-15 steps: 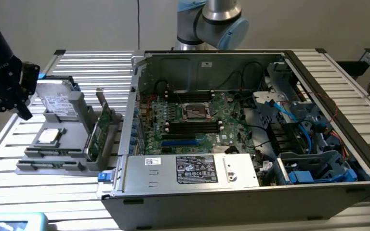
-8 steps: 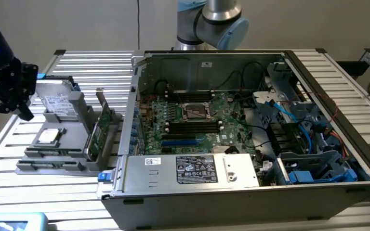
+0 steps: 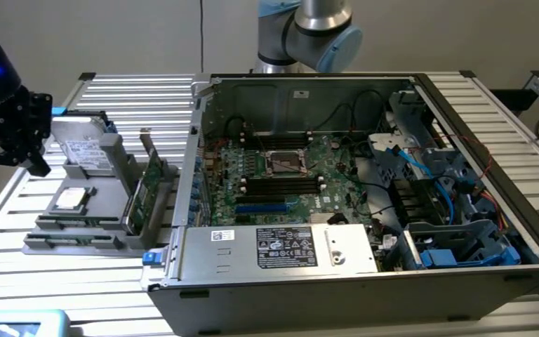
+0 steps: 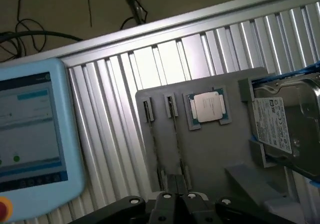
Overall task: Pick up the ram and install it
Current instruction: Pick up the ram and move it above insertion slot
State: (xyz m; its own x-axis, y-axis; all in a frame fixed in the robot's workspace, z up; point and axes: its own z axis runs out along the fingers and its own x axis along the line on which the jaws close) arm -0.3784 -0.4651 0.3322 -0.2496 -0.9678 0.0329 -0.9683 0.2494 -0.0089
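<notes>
The pincer (image 3: 37, 167) (image 4: 176, 198) is closed narrow and holds nothing. It hangs at the exterior view's left, above the tray's (image 3: 73, 242) far left edge, just beside the hard drive (image 3: 84, 151). A CPU (image 3: 71, 199) lies nearer on the tray. An expansion card (image 3: 137, 202) stands on edge along the tray's right side, beside the open case (image 3: 250, 288) on the table (image 3: 129, 98).
</notes>
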